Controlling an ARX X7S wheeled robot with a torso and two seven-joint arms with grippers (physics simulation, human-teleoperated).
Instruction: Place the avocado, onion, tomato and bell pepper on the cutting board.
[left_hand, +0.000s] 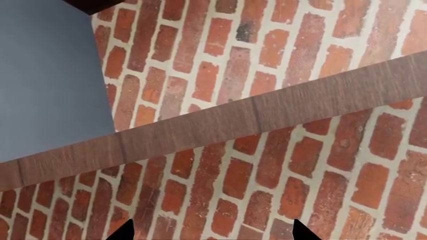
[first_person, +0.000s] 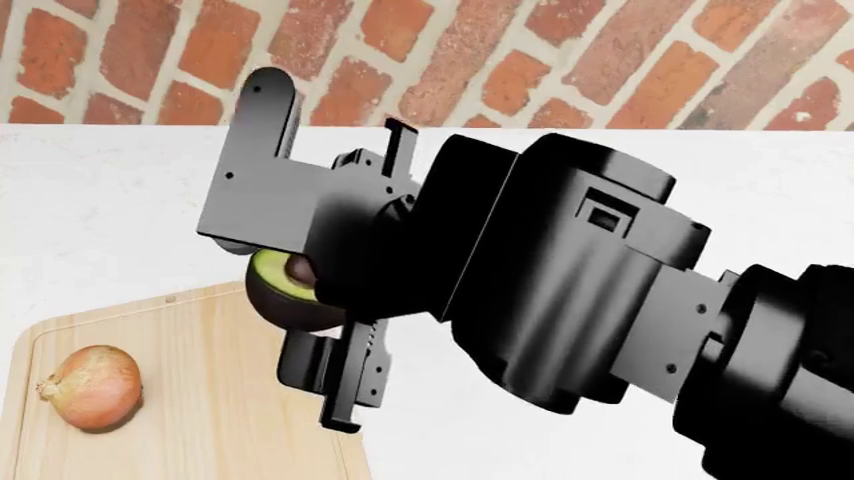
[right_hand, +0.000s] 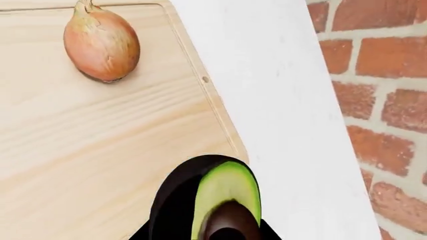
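Note:
My right gripper (first_person: 304, 300) is shut on the halved avocado (first_person: 283, 292), dark green skin with yellow-green flesh and brown pit, and holds it over the far right corner of the light wooden cutting board (first_person: 200, 400). In the right wrist view the avocado (right_hand: 213, 200) hangs above the board (right_hand: 100, 150) near its right rim. The tan-orange onion (first_person: 91, 387) lies on the board's left part; it also shows in the right wrist view (right_hand: 101, 44). My left gripper (left_hand: 210, 235) shows only two dark fingertips, wide apart and empty, facing a brick wall. The tomato and bell pepper are out of view.
The board lies on a white counter (first_person: 107, 220) backed by a red brick wall (first_person: 534, 50). My bulky right arm (first_person: 601, 300) hides the counter's middle and right. The left wrist view shows a brick wall (left_hand: 267, 165) with a wooden strip (left_hand: 267, 112) and a grey panel (left_hand: 47, 80).

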